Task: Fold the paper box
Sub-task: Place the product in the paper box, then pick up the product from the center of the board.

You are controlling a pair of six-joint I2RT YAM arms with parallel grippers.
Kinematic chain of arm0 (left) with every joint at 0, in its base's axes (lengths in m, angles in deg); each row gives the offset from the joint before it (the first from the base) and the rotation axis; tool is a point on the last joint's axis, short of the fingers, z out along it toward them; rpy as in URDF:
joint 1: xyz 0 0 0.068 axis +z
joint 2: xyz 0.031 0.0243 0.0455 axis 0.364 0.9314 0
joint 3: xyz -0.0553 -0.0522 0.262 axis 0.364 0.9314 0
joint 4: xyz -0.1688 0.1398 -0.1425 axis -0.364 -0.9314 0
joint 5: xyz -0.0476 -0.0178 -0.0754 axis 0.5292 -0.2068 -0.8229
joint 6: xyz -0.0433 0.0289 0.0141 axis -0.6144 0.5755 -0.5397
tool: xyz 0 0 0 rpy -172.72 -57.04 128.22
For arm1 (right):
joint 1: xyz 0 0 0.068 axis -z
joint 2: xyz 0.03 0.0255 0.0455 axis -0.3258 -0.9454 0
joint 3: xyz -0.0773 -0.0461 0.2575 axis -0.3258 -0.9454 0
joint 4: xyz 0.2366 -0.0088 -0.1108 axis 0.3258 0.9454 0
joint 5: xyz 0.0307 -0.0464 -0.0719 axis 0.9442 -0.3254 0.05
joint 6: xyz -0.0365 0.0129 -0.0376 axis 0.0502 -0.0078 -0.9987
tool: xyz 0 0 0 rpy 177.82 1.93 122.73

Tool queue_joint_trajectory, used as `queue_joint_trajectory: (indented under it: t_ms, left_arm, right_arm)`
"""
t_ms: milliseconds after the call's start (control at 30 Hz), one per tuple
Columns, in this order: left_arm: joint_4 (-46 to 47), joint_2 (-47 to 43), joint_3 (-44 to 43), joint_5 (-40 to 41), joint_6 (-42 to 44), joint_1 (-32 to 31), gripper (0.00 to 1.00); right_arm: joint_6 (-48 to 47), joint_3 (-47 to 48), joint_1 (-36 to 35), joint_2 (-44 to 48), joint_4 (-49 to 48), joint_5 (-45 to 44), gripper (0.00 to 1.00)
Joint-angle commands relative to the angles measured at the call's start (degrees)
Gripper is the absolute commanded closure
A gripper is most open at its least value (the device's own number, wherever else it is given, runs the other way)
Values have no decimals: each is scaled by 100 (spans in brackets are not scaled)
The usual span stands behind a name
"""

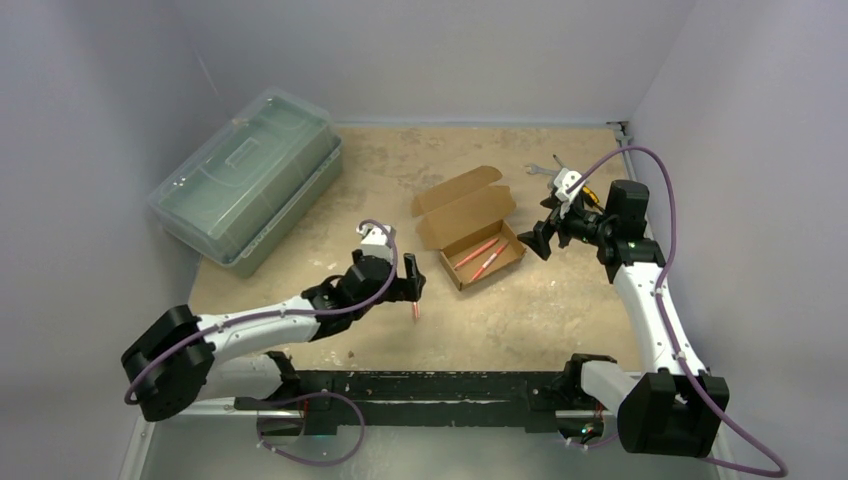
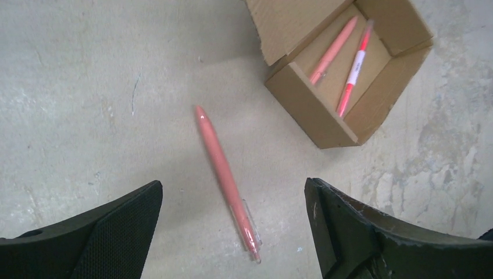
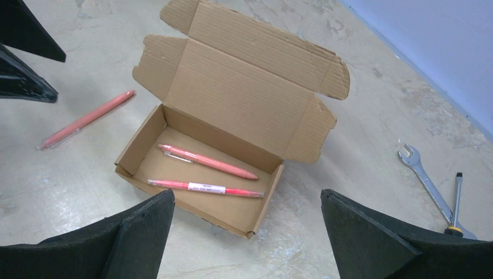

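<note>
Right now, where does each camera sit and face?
Top: above, behind the arms, looking down on the table; left tool and right tool show.
Left wrist: on left arm, facing down at a loose pen and the box; own fingers below.
Right wrist: on right arm, facing into the open box; own fingers below.
Shared: box and loose pen, in all three.

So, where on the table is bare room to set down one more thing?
Bare table lies in front of the paper box, between the loose pen and the right arm, and behind it, between the green case and the wrench. Crowded: beside the left end effector, and the far right corner with the screwdriver.
</note>
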Motion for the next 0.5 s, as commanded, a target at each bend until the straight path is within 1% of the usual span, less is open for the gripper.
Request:
queue_joint_trajectory:
  t_ms: [0,67,100,200,233,300,467]
  left_arm:
    - [-91,675,-519,-19,-710,32,10]
    - [-484,1136,-885,-28,-822,36,15]
    - [-758,1468,-1105,-17,-863,37,22]
    - [-1739,2119,-1736,42,-977,37,48]
    - [-1979,2276,-1904,102,-1051,35,53]
    - [-2286,2485,-2142,205,-1207,37,57]
    - [-2634,2827,-2405,404,-1452,24,60]
  right_arm:
    - [-46,-39,25,10,-95,78,1]
    - [-46,-41,25,19,-94,69,1]
    - [-50,-40,25,19,-97,64,1]
    - [-52,-48,25,19,-94,69,1]
    - [-55,-47,25,19,-97,71,1]
    - [-56,-48,24,19,-97,77,1]
    - [-54,-42,25,26,-92,69,1]
